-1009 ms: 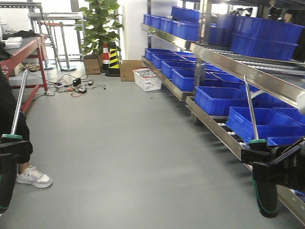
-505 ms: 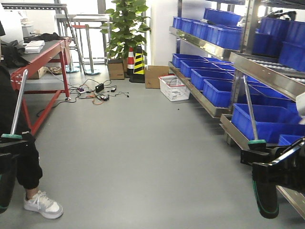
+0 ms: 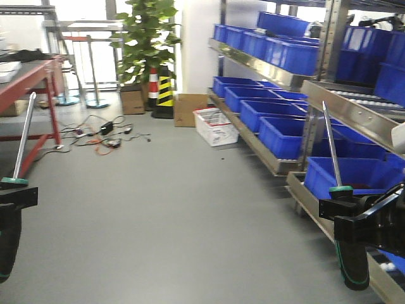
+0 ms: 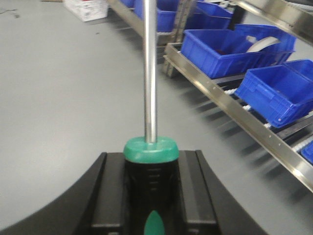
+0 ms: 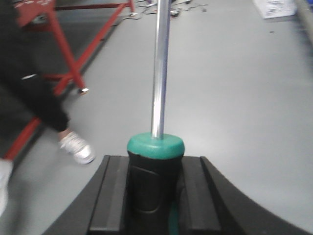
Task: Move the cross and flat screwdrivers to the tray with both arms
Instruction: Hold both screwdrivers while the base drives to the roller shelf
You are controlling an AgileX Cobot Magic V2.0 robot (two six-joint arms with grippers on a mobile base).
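Note:
My left gripper (image 3: 12, 197) is shut on a screwdriver's (image 3: 23, 136) black and green handle at the front view's left edge; its steel shaft points up. In the left wrist view the gripper (image 4: 150, 169) clamps the handle of that screwdriver (image 4: 150, 73). My right gripper (image 3: 345, 209) is shut on the other screwdriver (image 3: 330, 142) at the right, shaft up. In the right wrist view the gripper (image 5: 155, 171) clamps the handle of this screwdriver (image 5: 160, 68). The metal tray is out of view.
Steel racks with blue bins (image 3: 278, 133) line the right side, close to my right arm. A red table (image 3: 28, 76) stands at the left. A plant (image 3: 149, 38), striped cone, boxes, a white crate (image 3: 214, 125) and floor cables (image 3: 101, 136) lie ahead. A person's leg and white shoe (image 5: 76, 147) show in the right wrist view.
The whole view has swung and shifted while both arms stay fixed in frame, still holding the screwdrivers. The person's leg and shoe at the front view's left have left that view.

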